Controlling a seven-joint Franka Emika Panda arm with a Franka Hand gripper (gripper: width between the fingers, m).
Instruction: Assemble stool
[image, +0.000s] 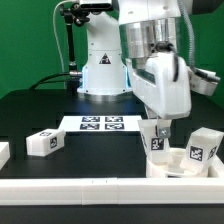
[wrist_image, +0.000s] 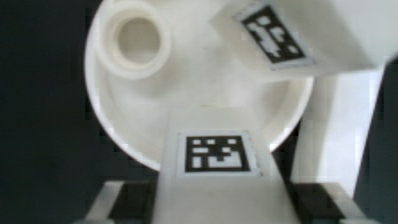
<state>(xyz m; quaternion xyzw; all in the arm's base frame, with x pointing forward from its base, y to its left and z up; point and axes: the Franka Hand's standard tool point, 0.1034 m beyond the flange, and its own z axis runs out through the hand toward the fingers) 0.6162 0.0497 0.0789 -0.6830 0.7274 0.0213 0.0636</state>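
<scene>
My gripper is shut on a white tagged stool leg and holds it upright over the round seat at the exterior view's right. In the wrist view the held leg runs out between my two dark fingers onto the seat's disc. An empty round socket shows on the far part of the disc. A second leg stands on the seat beside the held one, with its tagged face toward the wrist camera. A third leg lies on the black table at the exterior view's left.
The marker board lies flat at the table's middle, in front of the arm's white base. A white border rail runs along the near edge, and the seat rests against it. A small white piece shows at the exterior view's left edge.
</scene>
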